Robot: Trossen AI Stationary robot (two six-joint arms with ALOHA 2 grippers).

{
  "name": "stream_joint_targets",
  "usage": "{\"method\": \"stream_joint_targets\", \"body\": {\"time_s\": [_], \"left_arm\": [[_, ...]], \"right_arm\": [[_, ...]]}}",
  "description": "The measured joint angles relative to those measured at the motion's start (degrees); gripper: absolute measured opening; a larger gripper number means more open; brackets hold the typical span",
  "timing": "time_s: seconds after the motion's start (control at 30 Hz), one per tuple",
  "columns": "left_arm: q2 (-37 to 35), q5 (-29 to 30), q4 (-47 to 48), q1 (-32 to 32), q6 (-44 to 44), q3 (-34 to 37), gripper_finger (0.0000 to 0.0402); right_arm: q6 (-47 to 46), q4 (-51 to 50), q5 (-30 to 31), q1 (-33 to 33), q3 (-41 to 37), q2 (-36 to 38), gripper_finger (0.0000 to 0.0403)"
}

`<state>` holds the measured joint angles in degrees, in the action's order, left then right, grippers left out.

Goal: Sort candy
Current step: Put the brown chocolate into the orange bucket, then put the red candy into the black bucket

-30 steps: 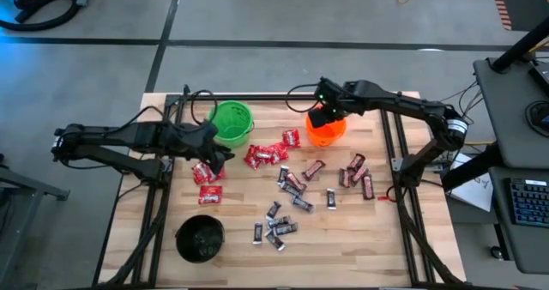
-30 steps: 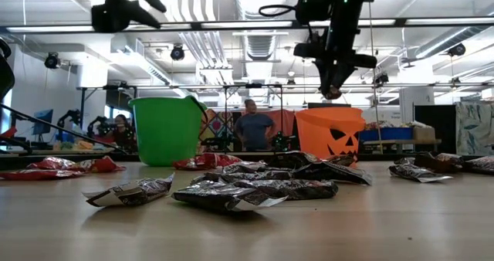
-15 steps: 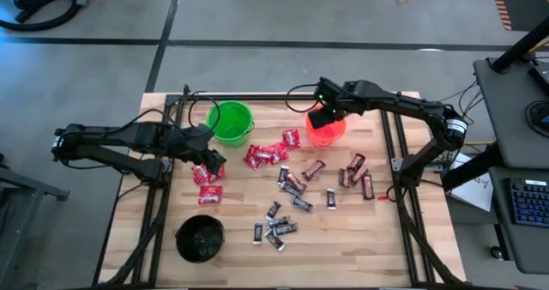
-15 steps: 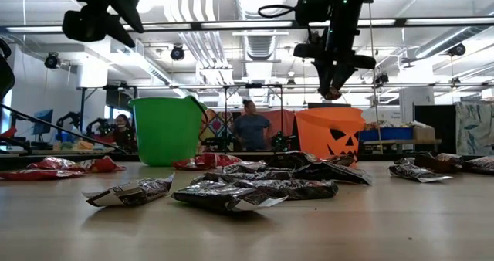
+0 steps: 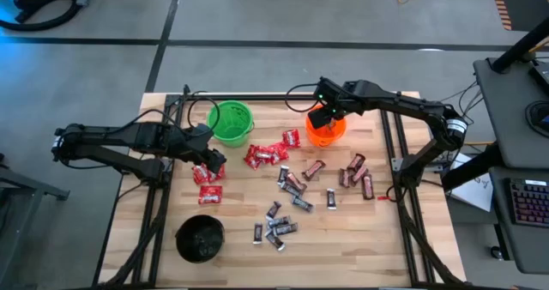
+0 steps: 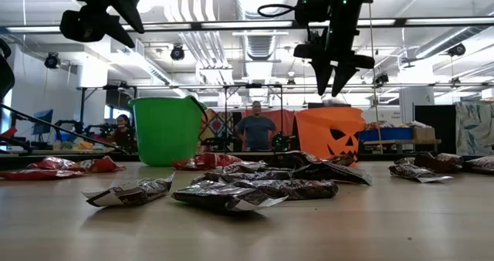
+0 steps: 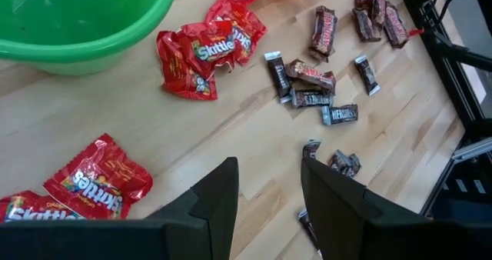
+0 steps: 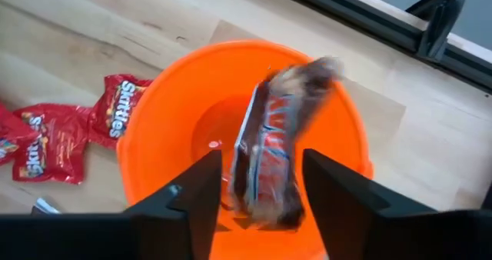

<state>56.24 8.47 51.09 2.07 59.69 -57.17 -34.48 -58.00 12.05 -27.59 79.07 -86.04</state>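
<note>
My right gripper (image 8: 257, 206): released, hanging straight above the orange bucket (image 8: 154, 137) at the far right of the bench (image 5: 360, 247).
Bar just let go: a dark brown-red bar (image 8: 269, 145) was below my spread fingers, blurred, over the bucket's mouth, long axis roughly in line with my reach; I judged it was dropping in.
My left gripper (image 7: 265, 198): fingers parted, nothing between them, above the far-left part of the bench beside the green bucket (image 5: 230, 121).
Nearest candy to it: red packets (image 7: 96, 175) lay just under and beside it.
Rest of the candy: brown bars (image 5: 356, 172) and black-silver bars (image 5: 276, 226) lay mid-bench, nearer my right arm.
Black bucket (image 5: 200, 238): near-left corner.
</note>
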Motion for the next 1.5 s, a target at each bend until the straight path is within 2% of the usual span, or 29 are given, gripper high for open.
{"method": "stream_joint_targets", "body": {"time_s": [0.23,0.33,0.6,0.9,1.0,1.2,1.4,1.5], "left_arm": [[0.9,0.0,0.0,0.0,1.9,0.0,0.0127],[1.6,-0.3,0.0,0.0,2.8,0.0,0.0127],[4.0,-3.6,0.2,0.0,4.5,0.0,0.0127],[6.8,-6.0,0.4,0.0,7.4,0.0,0.0127],[7.9,-6.5,0.5,0.0,7.5,0.0,0.0127],[10.9,-6.6,0.6,0.0,8.9,0.0,0.0127],[15.3,-6.6,10.4,0.1,14.8,0.0,0.0129],[16.8,-6.6,9.4,0.3,12.5,0.3,0.0141]], "right_arm": [[0.8,0.0,-0.5,0.1,0.0,0.5,0.0247],[1.7,0.0,-2.8,0.1,0.2,1.6,0.0259],[3.5,0.0,-7.9,0.9,0.3,6.6,0.0260],[4.7,-0.1,-8.7,3.5,0.3,14.0,0.0267],[4.7,-0.1,-12.0,4.2,0.3,16.0,0.0268],[2.3,-0.3,-22.2,7.7,0.4,18.6,0.0262],[-0.9,-0.2,-22.6,12.3,0.4,19.3,0.0259],[-2.2,0.0,-22.6,13.7,0.4,19.0,0.0261]]}}
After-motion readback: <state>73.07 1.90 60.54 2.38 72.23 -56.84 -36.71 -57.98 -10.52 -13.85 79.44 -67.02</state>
